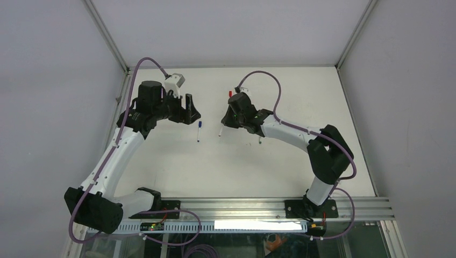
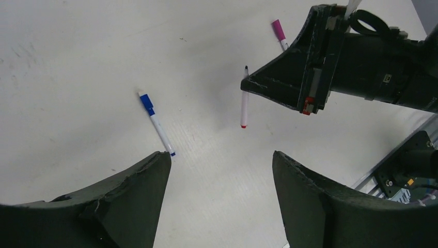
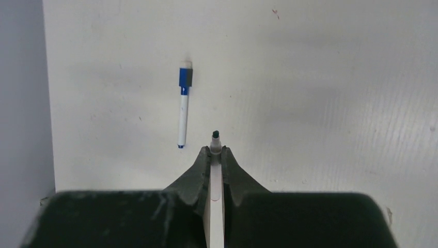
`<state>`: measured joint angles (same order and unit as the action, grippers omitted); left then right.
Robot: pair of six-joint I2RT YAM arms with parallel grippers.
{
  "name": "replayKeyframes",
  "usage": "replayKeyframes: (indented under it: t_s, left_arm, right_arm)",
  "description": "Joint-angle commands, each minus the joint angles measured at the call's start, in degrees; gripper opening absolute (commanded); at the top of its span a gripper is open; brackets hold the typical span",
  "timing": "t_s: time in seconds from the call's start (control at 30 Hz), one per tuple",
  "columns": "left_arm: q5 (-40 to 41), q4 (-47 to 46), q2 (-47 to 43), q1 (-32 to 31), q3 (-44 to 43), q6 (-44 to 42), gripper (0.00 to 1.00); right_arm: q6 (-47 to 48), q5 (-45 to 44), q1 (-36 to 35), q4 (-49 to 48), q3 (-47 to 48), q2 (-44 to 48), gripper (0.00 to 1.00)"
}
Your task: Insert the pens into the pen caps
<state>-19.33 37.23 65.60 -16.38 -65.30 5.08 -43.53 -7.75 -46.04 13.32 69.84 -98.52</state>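
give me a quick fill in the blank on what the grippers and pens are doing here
1. The right gripper is ___ on a bare-tipped pen.
2. The left gripper is ___, holding nothing.
3. The capped pen lying in the right wrist view has a ___ cap.
Missing words: shut; open; blue.

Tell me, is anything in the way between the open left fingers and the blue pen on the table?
No, nothing visible does. The blue pen lies on the bare table just ahead of the open left gripper. The right gripper, shut on a red-ended pen, is off to one side.
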Motion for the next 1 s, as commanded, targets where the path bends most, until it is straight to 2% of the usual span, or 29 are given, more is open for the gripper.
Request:
replayKeyframes:
  t_s: [0.0,0.43,0.97]
  left_arm:
    - [-5.15,-3.16,1.67,0.65,-0.15,0.77,0.75]
    - [-6.85,-3.83,5.92,0.65,0.48,0.77,0.69]
    - [-3.99,-3.76,7.2,0.65,0.42,-0.55,0.68]
  right_arm:
    - [1.84,-2.67,0.27,-9.86,1.41,2.51,0.0]
    - [0.32,0.52,1.49,-17.07,8.27,0.91,0.0]
    - [-5.03,7.22,-1.39,-19.09,11.63,-1.32,0.0]
